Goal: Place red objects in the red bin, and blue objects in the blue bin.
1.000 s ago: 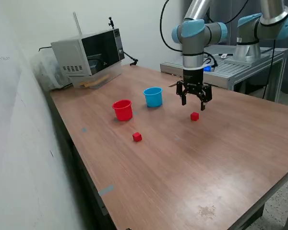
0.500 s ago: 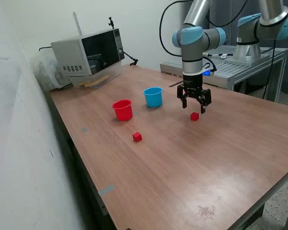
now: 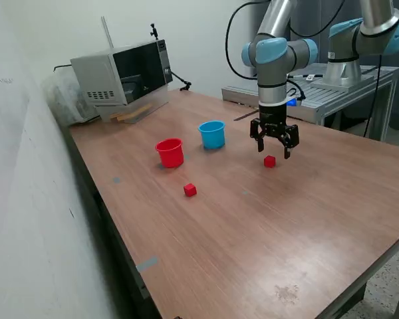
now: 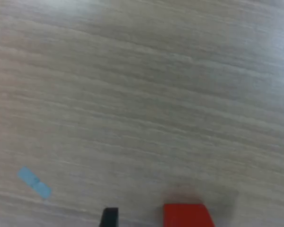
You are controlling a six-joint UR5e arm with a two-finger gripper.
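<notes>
Two small red cubes lie on the wooden table: one point(image 3: 270, 161) just below my gripper, the other point(image 3: 190, 190) nearer the front. The red cup point(image 3: 170, 152) and the light blue cup point(image 3: 212, 133) stand upright side by side toward the back. My gripper point(image 3: 275, 149) hangs open and empty just above and slightly behind the first red cube. In the wrist view that cube point(image 4: 187, 215) lies between the fingertips point(image 4: 109, 216) at the frame edge. No dark blue cubes are in view.
A microwave point(image 3: 123, 76) stands at the back of the table on the exterior view's left. A second robot arm point(image 3: 359, 40) stands on a metal stand behind the table. A small blue tape mark point(image 4: 34, 182) is on the table.
The gripper has shifted a little toward the exterior view's right and stayed low over the red cube. The cubes and cups have not moved.
</notes>
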